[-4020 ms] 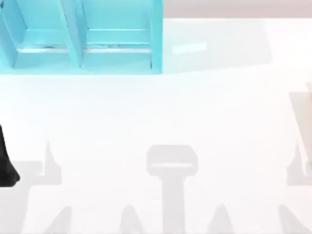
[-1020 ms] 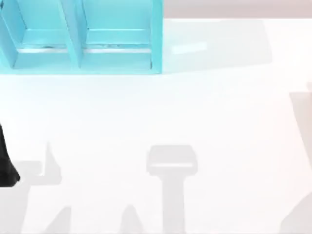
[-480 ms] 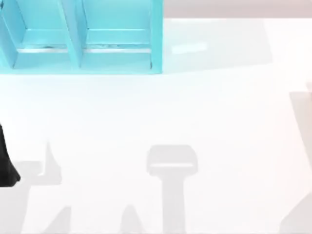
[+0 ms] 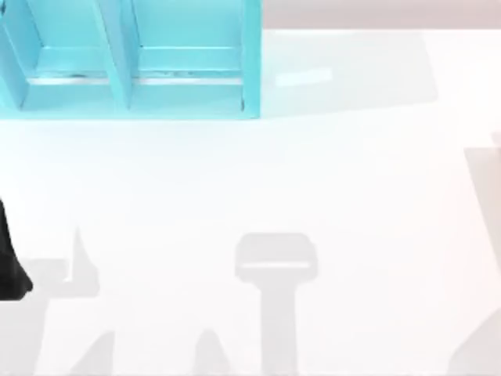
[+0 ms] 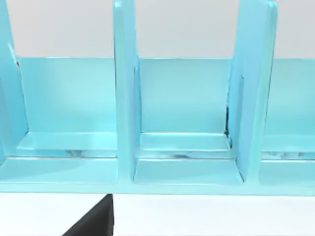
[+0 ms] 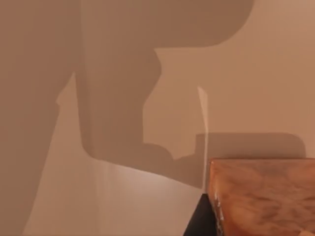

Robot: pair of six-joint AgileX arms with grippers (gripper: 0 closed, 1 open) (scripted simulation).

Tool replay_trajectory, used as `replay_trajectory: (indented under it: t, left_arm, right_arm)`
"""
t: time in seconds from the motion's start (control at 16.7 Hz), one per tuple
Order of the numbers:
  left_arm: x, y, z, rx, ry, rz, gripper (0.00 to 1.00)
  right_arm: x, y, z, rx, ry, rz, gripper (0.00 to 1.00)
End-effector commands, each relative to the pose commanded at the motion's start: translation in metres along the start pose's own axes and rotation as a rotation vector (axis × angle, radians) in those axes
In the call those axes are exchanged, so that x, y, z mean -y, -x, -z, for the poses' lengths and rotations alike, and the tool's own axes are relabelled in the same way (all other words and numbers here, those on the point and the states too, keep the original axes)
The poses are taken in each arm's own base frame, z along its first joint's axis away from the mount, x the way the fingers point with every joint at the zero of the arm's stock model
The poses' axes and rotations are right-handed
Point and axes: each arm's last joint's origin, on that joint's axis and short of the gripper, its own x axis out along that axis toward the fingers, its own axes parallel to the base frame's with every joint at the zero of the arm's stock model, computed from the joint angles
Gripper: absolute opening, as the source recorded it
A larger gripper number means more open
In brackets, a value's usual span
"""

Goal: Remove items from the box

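Covering the whole top view, the white table (image 4: 250,196) carries a light-blue box (image 4: 129,59) at its far left corner, divided into open compartments. The left arm (image 4: 9,262) sits at the table's left edge, well apart from the box; whether its fingers are spread or pressed together cannot be told. The right wrist view shows an orange-brown block (image 6: 263,196), seen close up against a tan surface.

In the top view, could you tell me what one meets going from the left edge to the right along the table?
Left arm's dark tip at the left edge → turquoise box with upright dividers, at the far side → bare white table.
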Motion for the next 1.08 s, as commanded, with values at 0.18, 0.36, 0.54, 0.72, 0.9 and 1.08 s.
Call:
replay_trajectory:
  t: [0.18, 0.36, 0.54, 0.72, 0.9, 1.08]
  left_arm:
    - [0.000, 0.000, 0.000, 0.000, 0.000, 0.000, 1.00]
    - [0.000, 0.000, 0.000, 0.000, 0.000, 0.000, 1.00]
    - [0.000, 0.000, 0.000, 0.000, 0.000, 0.000, 1.00]
    - [0.000, 0.000, 0.000, 0.000, 0.000, 0.000, 1.00]
    - [0.000, 0.000, 0.000, 0.000, 0.000, 0.000, 1.00]
    - [0.000, 0.000, 0.000, 0.000, 0.000, 0.000, 1.00]
  right_arm:
    - [0.000, 0.000, 0.000, 0.000, 0.000, 0.000, 0.00]
    - [0.000, 0.000, 0.000, 0.000, 0.000, 0.000, 0.00]
    - [0.000, 0.000, 0.000, -0.001, -0.003, -0.001, 0.00]
    - [0.002, 0.011, -0.005, 0.043, -0.005, 0.007, 0.00]
    - [0.012, 0.039, -0.021, 0.155, -0.006, 0.024, 0.00]
    - [0.025, 0.070, -0.032, 0.248, -0.006, 0.052, 0.00]
